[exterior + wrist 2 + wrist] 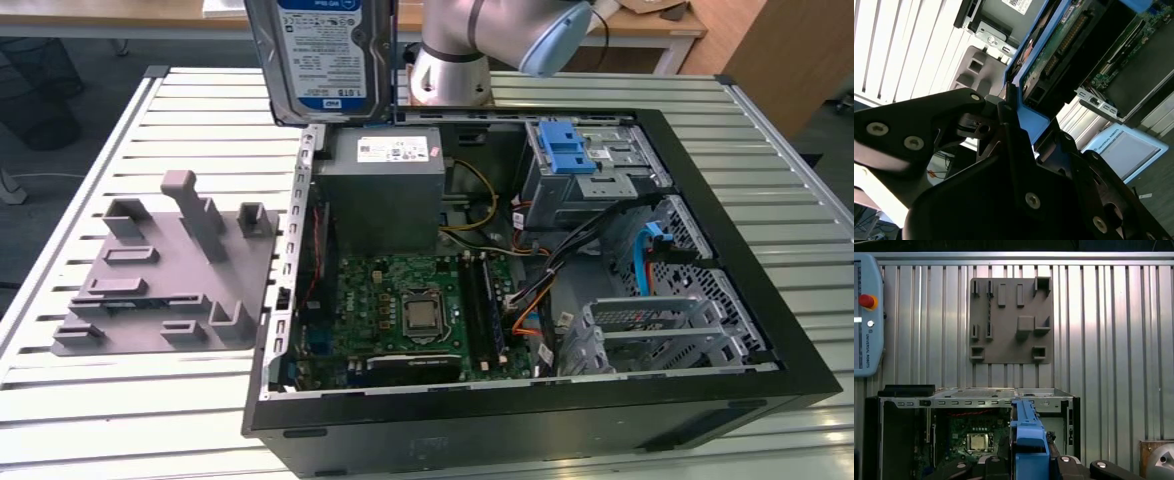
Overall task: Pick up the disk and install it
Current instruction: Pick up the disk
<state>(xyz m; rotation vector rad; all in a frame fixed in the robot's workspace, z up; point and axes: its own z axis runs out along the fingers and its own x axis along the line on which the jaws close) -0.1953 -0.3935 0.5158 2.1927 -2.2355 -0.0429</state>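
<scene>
While the end effector (1026,117) pinches its blue bracket (1026,440), the disk (320,55) hangs upright — long axis vertical — above the computer case (747,400), at its power supply (387,190) end, apart from the drive cage (587,160).

The end effector (1029,462) held the disk (1028,432) over the open computer case (954,435); a grey plate (1011,320) lay nearby.
</scene>
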